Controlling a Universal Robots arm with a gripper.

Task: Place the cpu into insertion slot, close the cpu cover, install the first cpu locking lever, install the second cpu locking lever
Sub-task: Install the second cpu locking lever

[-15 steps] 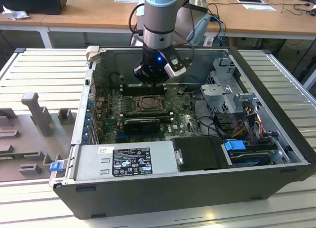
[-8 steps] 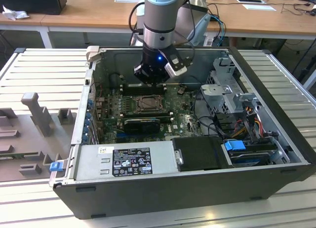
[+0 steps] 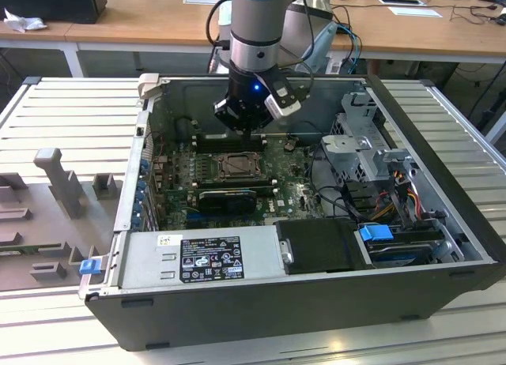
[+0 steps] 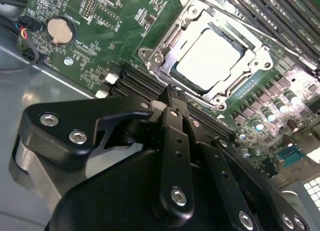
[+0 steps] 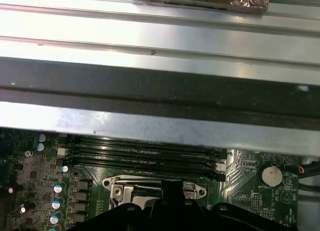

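While we look down into an open computer case [image 3: 443,246] lying on its side across the middle of the exterior view, the robot arm reaches in from the top centre, and its gripper [image 3: 247,130] hovers just above the green motherboard [image 3: 292,193]. At the centre of that view sits the insertion slot [image 3: 235,167], directly below the gripper. In the second wrist view, the cpu [image 4: 208,59] appears in the upper right as a pale square already seated in the slot, with the cpu cover [image 4: 162,53], a grey metal frame, lying down around it so the chip shows through its window. The black fingers [image 4: 172,103] in the lower half of that frame appear drawn together with nothing between them, so we judge the gripper clenched and empty. Long black memory slots [image 5: 145,156] run across the lower middle of the first wrist view, just above the socket's metal rim. A round coin battery [image 4: 59,30] sits in the upper left of the second wrist view. We judge that placing the chip and closing the cover are done, and the locking-lever step is in hand. We cannot tell whether either lever is already latched; pressing one would call for a careful, well-aligned push beside the socket.
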